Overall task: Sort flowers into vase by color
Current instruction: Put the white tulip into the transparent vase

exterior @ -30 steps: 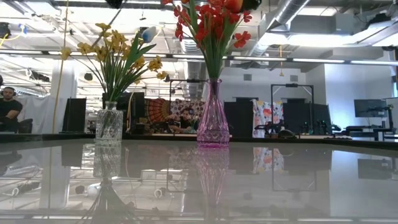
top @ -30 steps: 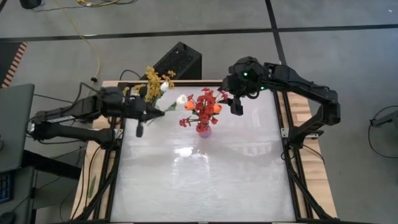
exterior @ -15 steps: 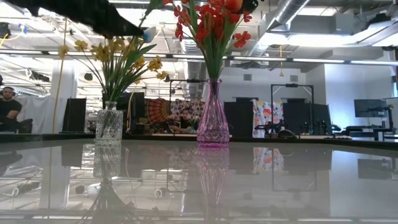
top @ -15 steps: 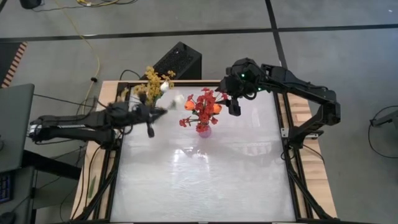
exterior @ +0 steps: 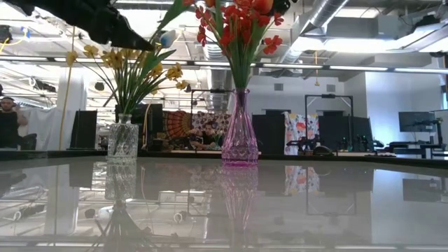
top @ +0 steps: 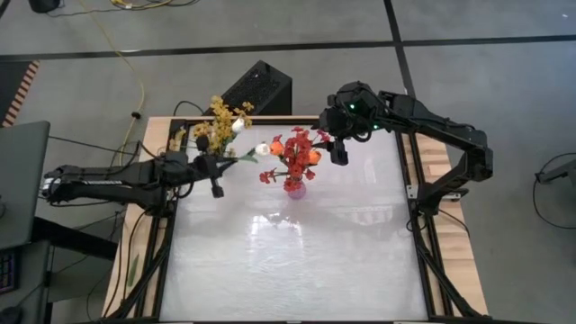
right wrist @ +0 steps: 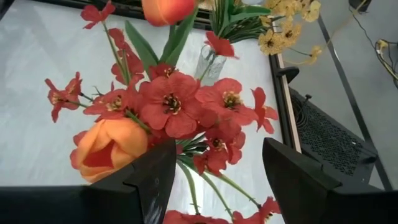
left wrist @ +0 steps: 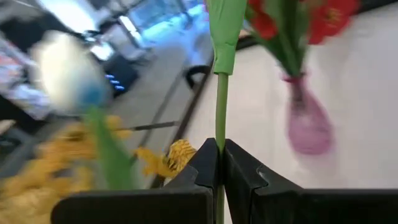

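My left gripper [top: 216,183] is shut on a white-budded flower [top: 262,149], held between the clear vase of yellow sprays [top: 219,123] and the pink vase [top: 294,186] of red flowers [top: 301,148]. In the left wrist view, the fingers [left wrist: 219,163] close on the green stem and the white bud [left wrist: 67,73] is blurred. My right gripper [top: 338,151] hangs open and empty above the red bunch; its wrist view [right wrist: 217,186] shows orange blooms [right wrist: 112,146] among the red ones. Both vases stand upright on the table [exterior: 122,140] [exterior: 240,133]. My left gripper pinches the flower's green stem [left wrist: 219,134] between its two fingers, on the bare part below a leaf. The stem runs on past the fingertips toward the pink vase. The flower is lifted clear of the table and both vases, its bud pointing toward the red bunch.
The white tabletop [top: 297,261] lies open toward the near edge. A black box [top: 256,90] sits on the floor beyond the far edge. The table's frame rails [top: 423,243] run along both sides. A person [exterior: 8,122] shows far off in the room.
My left gripper has moved down, still shut on the white flower's stem. The bud has stayed between the two vases, ending slightly nearer the red bunch. In the low view, the left arm has come in at the top.
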{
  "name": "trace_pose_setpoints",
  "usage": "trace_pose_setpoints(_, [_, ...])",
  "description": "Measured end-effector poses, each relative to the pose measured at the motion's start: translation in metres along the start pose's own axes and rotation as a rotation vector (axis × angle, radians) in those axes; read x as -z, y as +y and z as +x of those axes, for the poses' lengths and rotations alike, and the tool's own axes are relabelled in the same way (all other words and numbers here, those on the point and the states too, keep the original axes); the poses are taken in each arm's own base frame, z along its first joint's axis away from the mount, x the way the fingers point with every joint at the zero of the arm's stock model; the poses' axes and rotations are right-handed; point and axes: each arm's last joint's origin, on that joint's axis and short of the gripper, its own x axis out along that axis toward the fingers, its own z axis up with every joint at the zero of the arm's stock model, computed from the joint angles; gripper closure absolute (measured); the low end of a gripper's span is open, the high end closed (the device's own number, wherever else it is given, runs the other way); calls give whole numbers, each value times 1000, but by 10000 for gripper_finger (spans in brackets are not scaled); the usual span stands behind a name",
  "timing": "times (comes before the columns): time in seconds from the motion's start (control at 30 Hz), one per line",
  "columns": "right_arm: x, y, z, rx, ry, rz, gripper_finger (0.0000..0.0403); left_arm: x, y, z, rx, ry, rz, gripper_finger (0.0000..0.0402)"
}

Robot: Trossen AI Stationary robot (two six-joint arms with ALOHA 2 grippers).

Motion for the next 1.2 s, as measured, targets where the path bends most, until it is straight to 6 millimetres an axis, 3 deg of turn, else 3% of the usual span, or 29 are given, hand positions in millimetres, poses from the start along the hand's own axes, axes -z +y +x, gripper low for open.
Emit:
trace_pose_setpoints(0.17, [-1, 1, 0, -4, -2, -4, 138, 19, 2, 0, -127, -21, -22, 401])
trace_pose_setpoints(0.37, [-1, 1, 0, -3, -4, -4, 138, 32, 1, -9, -186, -336, -204, 401])
trace_pose_setpoints(0.63, [-2, 2, 0, -28, -25, -6, 138, 47, 2, -14, -364, -292, -169, 401])
trace_pose_setpoints(0.9, [-3, 2, 0, -28, -33, -6, 138, 47, 8, -16, -473, -259, -131, 401])
trace_pose_setpoints(1.2, [-4, 2, 0, -42, -47, -7, 138, 39, 18, -21, -528, -388, -185, 401])
